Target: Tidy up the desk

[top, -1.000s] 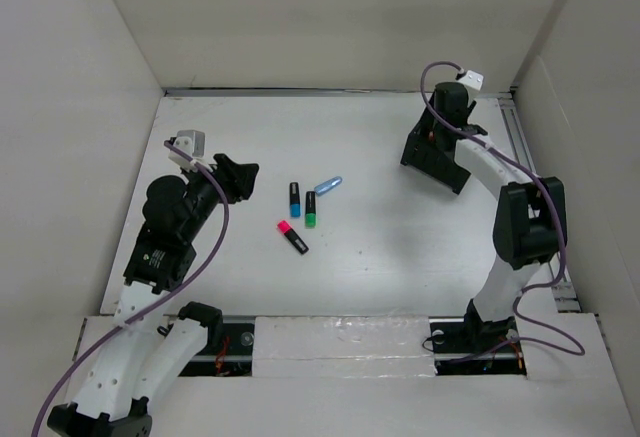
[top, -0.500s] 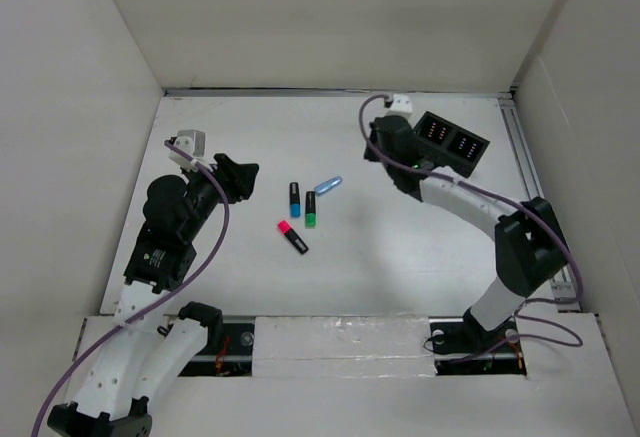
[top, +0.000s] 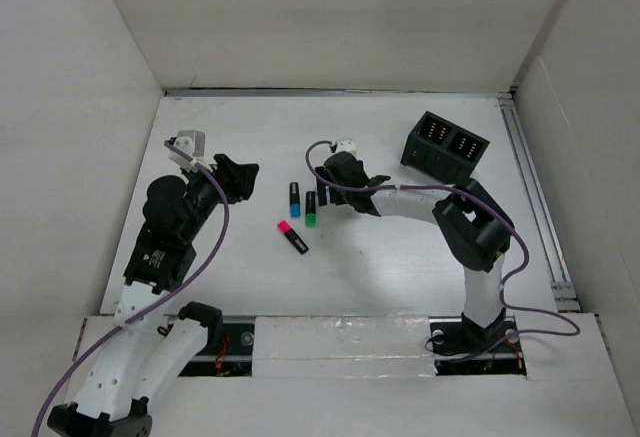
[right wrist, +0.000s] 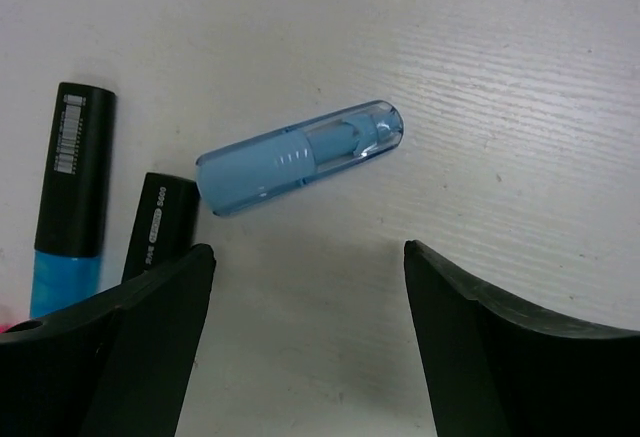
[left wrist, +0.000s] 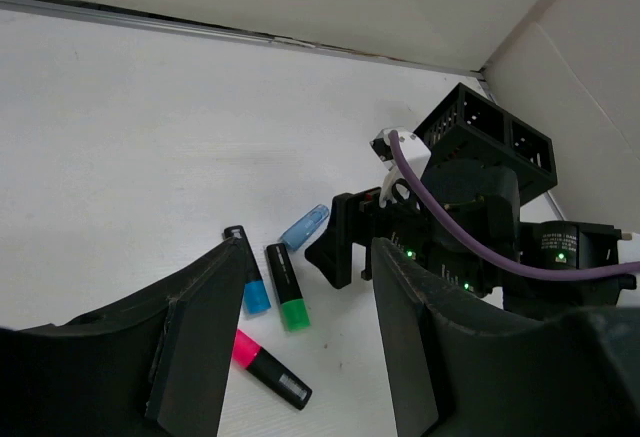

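Blue marker (right wrist: pixel 70 207) barcoded; neighbouring marker (right wrist: pixel 160 219) — perhaps "5500" — on desk (right wrist: pixel 500 107).

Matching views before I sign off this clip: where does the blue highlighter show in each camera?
Top external: the blue highlighter lies just left of the picture's centre.
Left wrist: lower centre-left, with its black end farthest away.
Right wrist: at the left edge, black end uppermost.
Shared landmark: the green highlighter lies just to its right. In the right wrist view only its black end shows.
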Robot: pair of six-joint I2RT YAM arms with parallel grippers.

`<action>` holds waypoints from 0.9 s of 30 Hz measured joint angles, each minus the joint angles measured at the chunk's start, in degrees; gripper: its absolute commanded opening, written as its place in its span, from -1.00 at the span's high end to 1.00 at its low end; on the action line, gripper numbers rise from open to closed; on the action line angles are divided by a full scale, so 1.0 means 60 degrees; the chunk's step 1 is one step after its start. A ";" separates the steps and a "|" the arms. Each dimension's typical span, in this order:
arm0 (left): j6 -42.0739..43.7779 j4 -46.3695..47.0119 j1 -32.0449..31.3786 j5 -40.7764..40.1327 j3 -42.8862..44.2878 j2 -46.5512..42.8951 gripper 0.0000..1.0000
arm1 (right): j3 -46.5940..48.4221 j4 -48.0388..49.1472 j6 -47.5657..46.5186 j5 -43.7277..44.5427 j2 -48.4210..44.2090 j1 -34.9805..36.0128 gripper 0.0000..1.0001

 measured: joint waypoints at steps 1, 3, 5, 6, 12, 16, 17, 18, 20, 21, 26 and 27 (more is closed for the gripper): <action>0.0000 0.0000 0.0000 -0.0004 0.0000 0.0000 0.02 | 0.0102 -0.0091 0.0026 0.0025 0.0058 -0.0004 -0.62; 0.0000 0.0000 0.0000 -0.0004 -0.0004 -0.0004 0.02 | 0.0477 -0.0226 0.0062 0.0080 0.0295 -0.0022 -0.60; 0.0000 0.0004 0.0000 0.0004 -0.0015 -0.0011 0.02 | 0.0732 -0.0280 0.0062 0.0117 0.0477 -0.0025 -0.56; 0.0000 0.0004 0.0000 0.0004 -0.0029 -0.0022 0.02 | 0.1104 -0.0331 0.0062 0.0120 0.0787 -0.0058 -0.54; 0.0000 0.0004 0.0000 0.0007 -0.0044 -0.0120 0.02 | 0.1770 -0.0503 0.0102 0.0186 0.1428 -0.0062 -0.39; 0.0000 0.0018 0.0000 0.0058 -0.0044 -0.0127 0.02 | 0.2011 -0.0761 0.0153 0.0251 0.1530 -0.0062 -0.22; 0.0000 0.0018 0.0000 0.0080 -0.0047 -0.0124 0.02 | 0.2167 -0.0871 0.0153 0.0284 0.1617 -0.0062 -0.15; 0.0000 0.0022 0.0000 0.0095 -0.0047 -0.0127 0.02 | 0.2299 -0.0962 0.0142 0.0342 0.1690 -0.0062 -0.15; 0.0000 0.0047 0.0000 0.0127 -0.0047 -0.0131 0.02 | 0.2393 -0.1078 0.0127 0.0495 0.1759 -0.0062 -0.15; 0.0000 0.0062 0.0000 0.0142 -0.0047 -0.0135 0.02 | 0.2393 -0.1173 0.0117 0.0597 0.1759 -0.0076 -0.15; 0.0000 0.0076 0.0000 0.0186 -0.0047 -0.0171 0.02 | 0.1796 -0.1151 0.0062 0.1111 0.1417 -0.0186 -0.17; -0.0004 0.0080 0.0000 0.0200 -0.0047 -0.0171 0.02 | 0.1486 -0.1129 0.0080 0.1144 0.1202 -0.0262 -0.22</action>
